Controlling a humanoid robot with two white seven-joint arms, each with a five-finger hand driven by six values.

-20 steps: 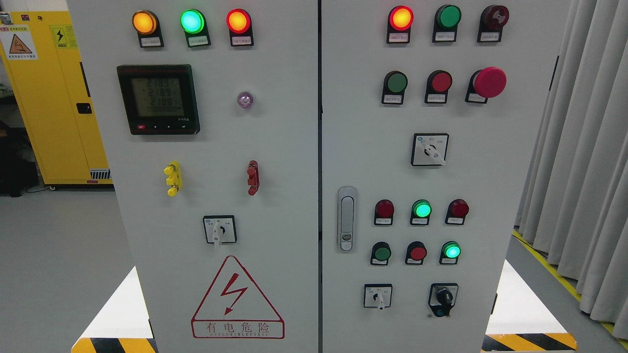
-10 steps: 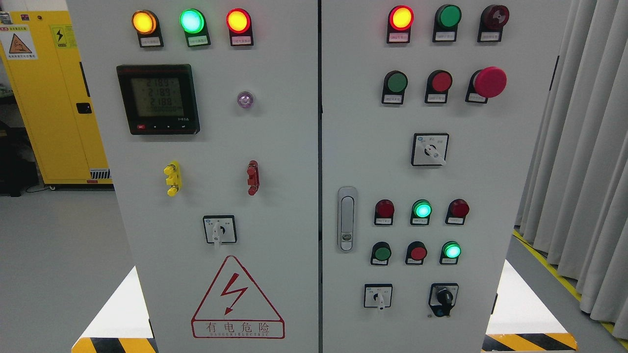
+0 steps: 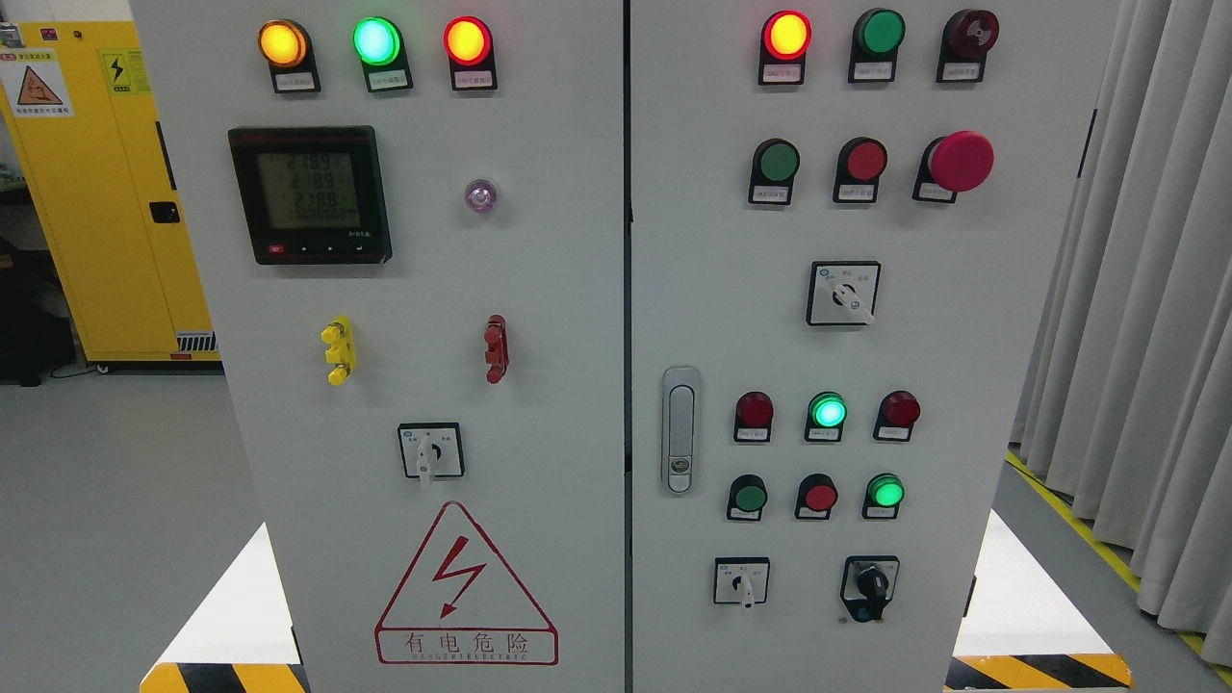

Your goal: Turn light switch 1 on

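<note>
A grey electrical cabinet (image 3: 577, 318) fills the head view, with two doors. The right door carries rows of round buttons and lamps. A dark green button (image 3: 748, 497), a red button (image 3: 819, 497) and a lit green button (image 3: 885, 493) sit in its lower row. Above them are a dark red lamp (image 3: 754, 411), a lit green lamp (image 3: 827, 411) and another dark red lamp (image 3: 900, 410). A white rotary switch (image 3: 742, 581) and a black rotary knob (image 3: 871, 584) sit at the bottom. I cannot read which one is labelled switch 1. Neither hand is in view.
The left door holds a meter display (image 3: 310, 194), lit lamps at the top, and a white rotary switch (image 3: 431, 451). A door handle (image 3: 680, 429) sits by the seam. A yellow cabinet (image 3: 106, 192) stands at the left. Grey curtains (image 3: 1145, 318) hang at the right.
The lit green button in the lower row glows slightly dimmer now. Otherwise nothing has visibly moved.
</note>
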